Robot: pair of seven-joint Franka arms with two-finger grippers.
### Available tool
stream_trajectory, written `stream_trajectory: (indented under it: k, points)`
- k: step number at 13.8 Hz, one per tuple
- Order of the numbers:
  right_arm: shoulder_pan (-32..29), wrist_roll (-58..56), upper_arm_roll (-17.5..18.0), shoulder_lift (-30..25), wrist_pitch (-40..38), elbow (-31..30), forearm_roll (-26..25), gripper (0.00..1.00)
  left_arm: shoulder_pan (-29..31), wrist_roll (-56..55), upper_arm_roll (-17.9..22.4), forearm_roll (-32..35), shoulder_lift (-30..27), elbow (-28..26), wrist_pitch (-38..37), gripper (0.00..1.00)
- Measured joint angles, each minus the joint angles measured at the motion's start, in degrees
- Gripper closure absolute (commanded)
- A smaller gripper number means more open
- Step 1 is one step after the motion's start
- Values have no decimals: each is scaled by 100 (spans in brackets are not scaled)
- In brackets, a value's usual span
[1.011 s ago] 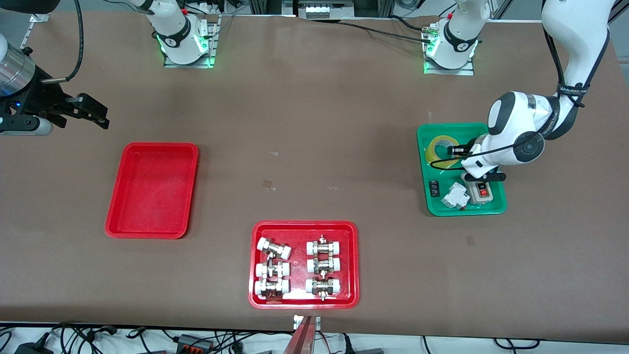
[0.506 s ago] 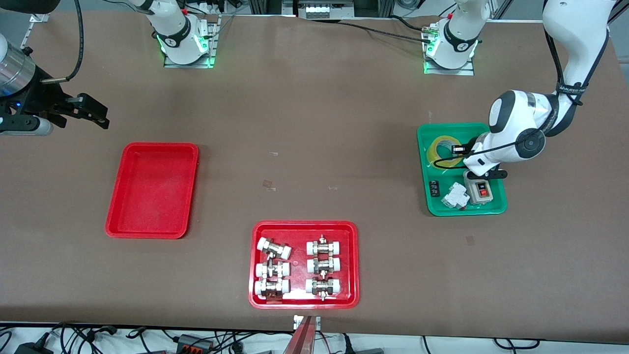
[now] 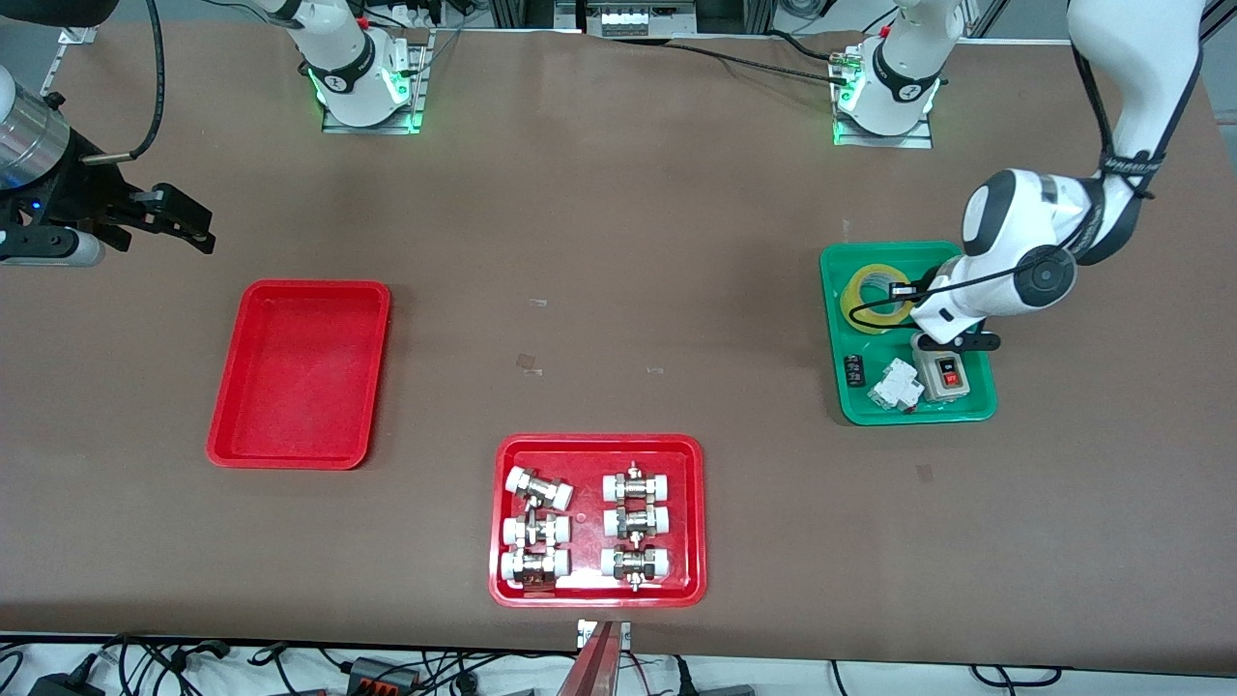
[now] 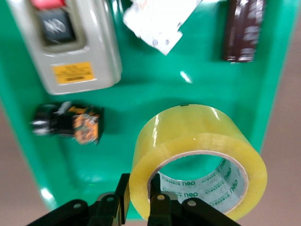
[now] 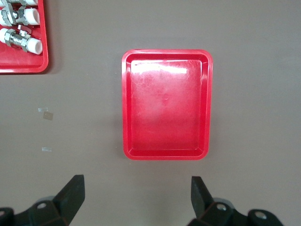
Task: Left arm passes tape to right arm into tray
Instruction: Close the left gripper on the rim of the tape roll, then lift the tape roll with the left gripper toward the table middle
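The tape (image 3: 873, 295) is a yellowish roll in the green tray (image 3: 836, 266) at the left arm's end of the table. My left gripper (image 3: 903, 293) is shut on the tape's wall (image 4: 197, 136), with one finger (image 4: 118, 197) outside the roll and the other inside the core. I cannot tell whether the roll rests on the tray floor. The plain red tray (image 3: 242, 367) lies empty toward the right arm's end, and it also shows in the right wrist view (image 5: 126, 103). My right gripper (image 3: 166, 220) is open and empty and waits above the table beside that tray.
The green tray (image 4: 155, 80) also holds a grey switch box (image 3: 940, 375), a white breaker (image 3: 894, 384) and a small black part (image 3: 853, 370). A red tray (image 3: 692, 512) with several white-capped metal fittings (image 3: 537, 488) lies near the front edge.
The left arm's wrist and forearm have shifted slightly away from the front camera while its gripper stays at the tape. The right arm has not moved.
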Motion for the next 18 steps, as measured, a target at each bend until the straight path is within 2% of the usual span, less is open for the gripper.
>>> stream_trajectory:
  k: [2,5,7,8,12,16,18]
  points:
    - [1,1,0,0,-1,0,0,0,2,3,-312,-2,-335,781,-1108,99]
    - [0,3,-2,0,-1,4,-1,0,-16,1,-804,-25,-636,2525,-3077,99]
    - [-1,3,-5,1,-3,5,-1,0,-33,3,-954,-46,-721,3551,-3770,99]
    - [-1,3,-5,1,-23,5,-1,0,-37,4,-970,-138,-718,3862,-3878,99]
    - [0,3,-5,101,-139,-2,-1,0,-65,-424,-973,-1172,-316,4047,-3669,99]
    - [1,3,-5,258,-225,-2,0,0,-285,-2208,-1003,-1985,-105,4073,-3287,99]
    - [3,3,-3,268,-258,-1,1,0,-763,-3220,-1016,-2354,49,4072,-2547,99]
